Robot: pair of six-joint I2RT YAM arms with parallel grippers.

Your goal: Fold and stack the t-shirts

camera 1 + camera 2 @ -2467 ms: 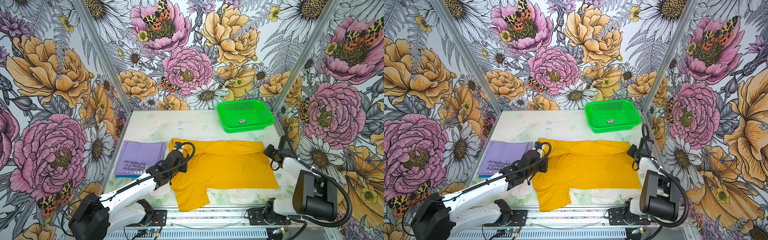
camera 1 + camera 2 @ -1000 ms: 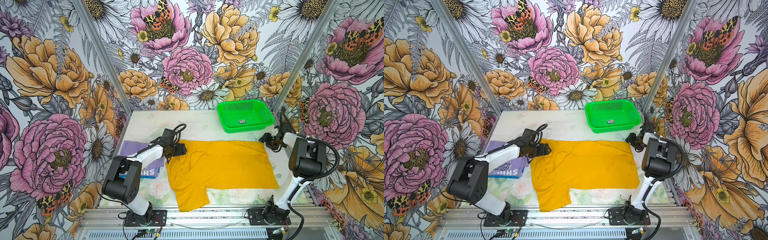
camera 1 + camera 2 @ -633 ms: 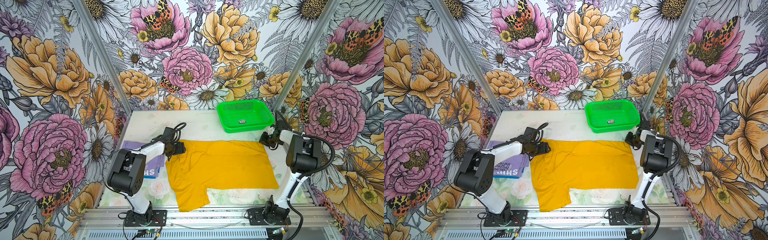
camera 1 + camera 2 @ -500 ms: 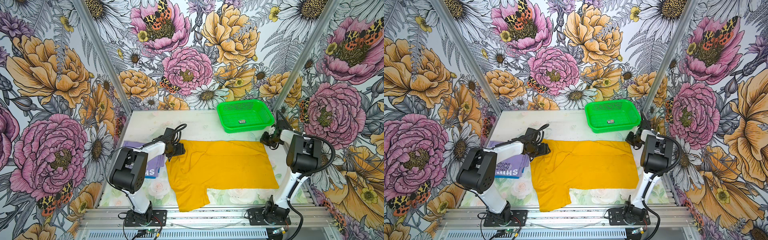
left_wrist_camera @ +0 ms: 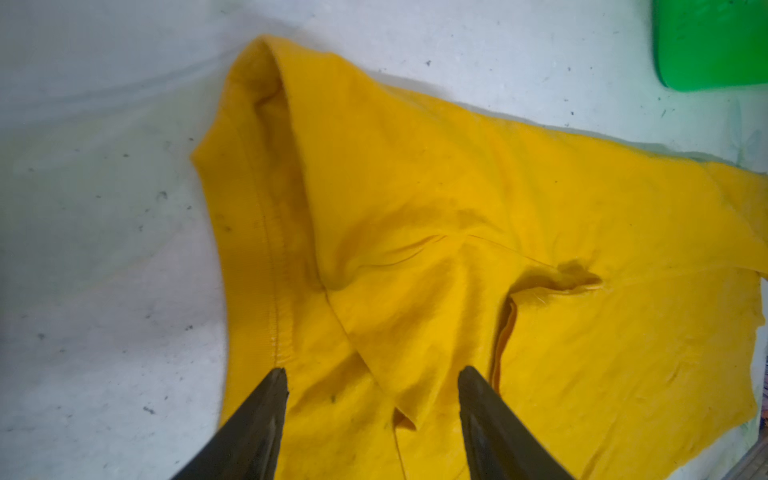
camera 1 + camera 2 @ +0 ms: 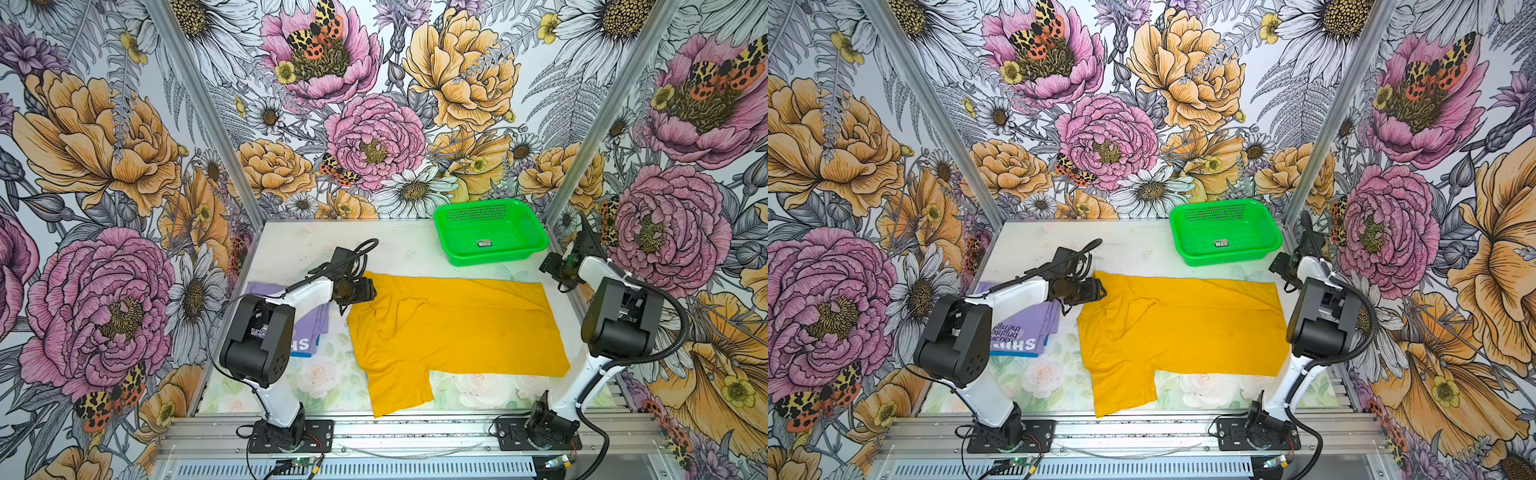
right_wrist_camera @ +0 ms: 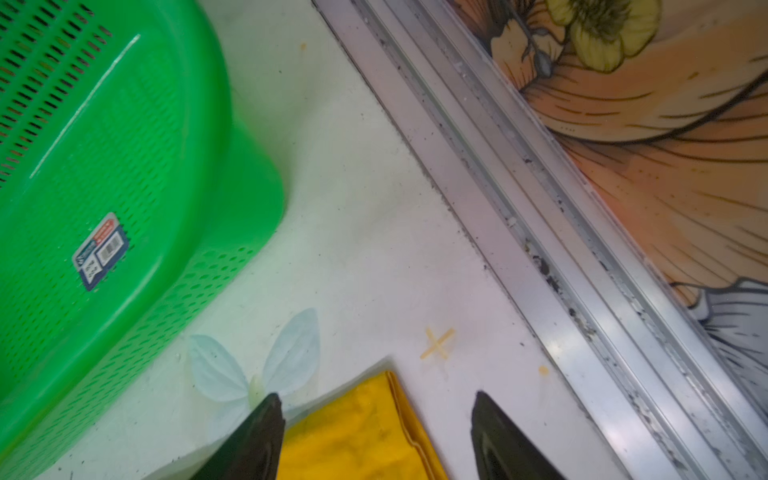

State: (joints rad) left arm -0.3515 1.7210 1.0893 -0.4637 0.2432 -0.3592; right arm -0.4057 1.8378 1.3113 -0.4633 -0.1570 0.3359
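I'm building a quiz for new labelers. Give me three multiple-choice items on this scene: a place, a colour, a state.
1. Where on the table is the green mesh basket?
A) near left corner B) on a t-shirt C) far right corner
2. What colour is the t-shirt spread out in the middle?
A) mustard-yellow B) red C) white
3. How is the left gripper?
A) shut on cloth B) open over the t-shirt C) out of view

Answers: 1 C, it stands at the back right. 2 A, the cloth is plain yellow. 3 B, the left wrist view shows its jaws apart.
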